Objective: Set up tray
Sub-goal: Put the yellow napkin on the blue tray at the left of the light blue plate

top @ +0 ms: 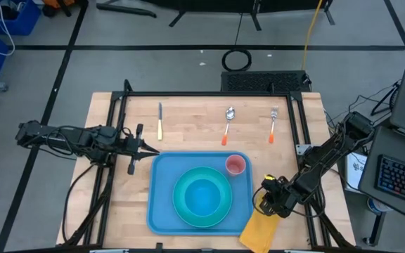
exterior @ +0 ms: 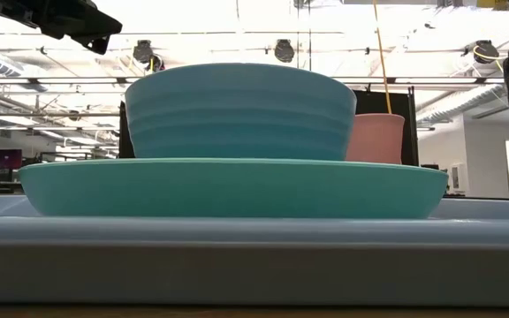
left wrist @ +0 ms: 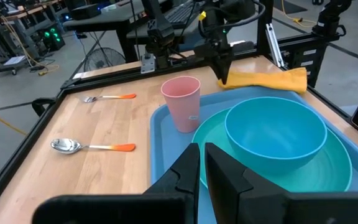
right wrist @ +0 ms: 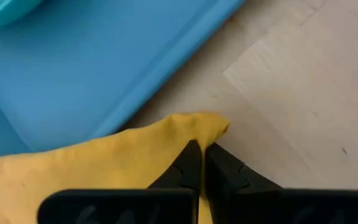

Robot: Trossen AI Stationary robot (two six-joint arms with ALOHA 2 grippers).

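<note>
Light-blue plastic makes up the tray (top: 162, 204), which lies flat on the wooden table (top: 188, 123) against its near edge, about midway between the two side edges. On the tray rests a round turquoise plate (top: 181, 204), and a blue bowl (top: 204, 197) sits inside the plate. A pink cup (top: 235, 165) stands upright in the tray's far right corner, just beside the plate.

Along the table's far edge lie three pieces of cutlery, well apart from one another: a knife (top: 159, 121) with a yellow handle toward the left, a spoon (top: 228, 124) with an orange handle in the middle, and a fork (top: 273, 124) with an orange handle toward the right.

A yellow napkin (top: 259, 226) lies on the wood just beside the tray's right rim, near the table's near right corner. The right gripper (top: 267, 204) is down at the napkin's far end, its fingers pressed together and pinching the cloth, which bunches up at the fingertips in the right wrist view.

The left gripper (top: 148, 148) hangs above the table just off the tray's far left corner, pointing toward the tray. Its fingers (left wrist: 188, 168) are nearly together with a thin gap between them and hold nothing.
</note>
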